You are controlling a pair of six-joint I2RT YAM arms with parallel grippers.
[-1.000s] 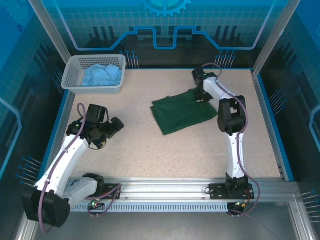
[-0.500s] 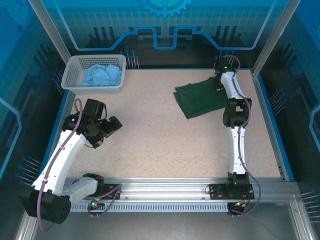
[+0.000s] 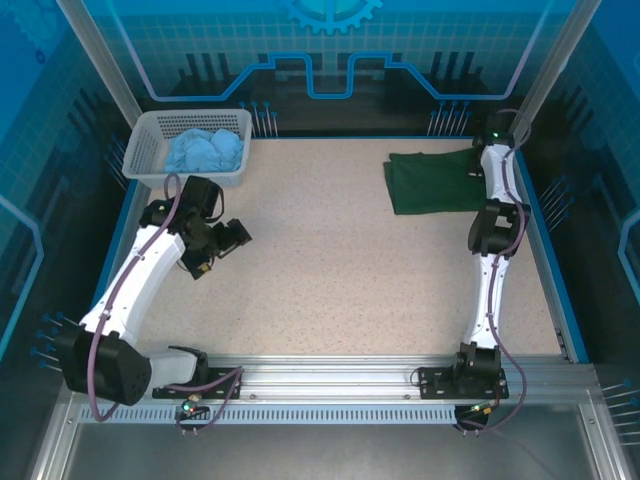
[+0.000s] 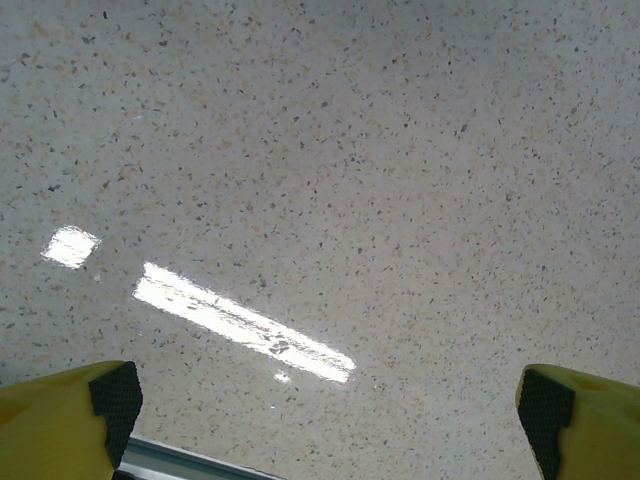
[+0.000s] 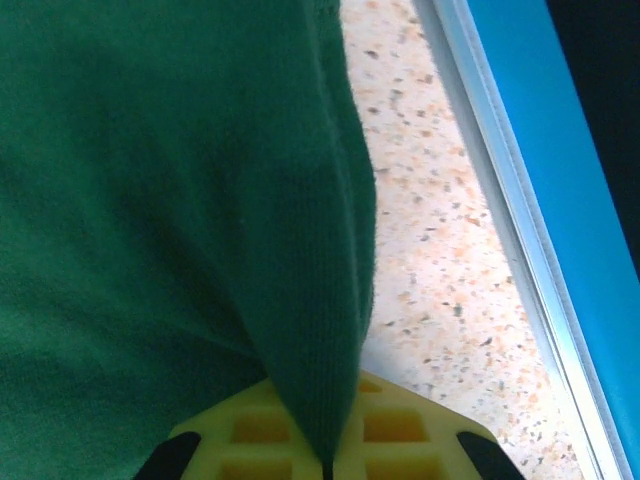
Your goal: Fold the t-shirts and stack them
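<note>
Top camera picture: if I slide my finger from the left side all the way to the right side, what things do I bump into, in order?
white basket with the light blue t-shirt inside → bare speckled tabletop → dark green t-shirt → blue table border

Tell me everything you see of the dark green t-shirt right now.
The dark green t-shirt is soft knit cloth, folded into a rough rectangle, lying flat on the speckled table at its far right corner. Its right edge is lifted and pinched in the right gripper, which is shut on it. Nothing else touches it.
</note>
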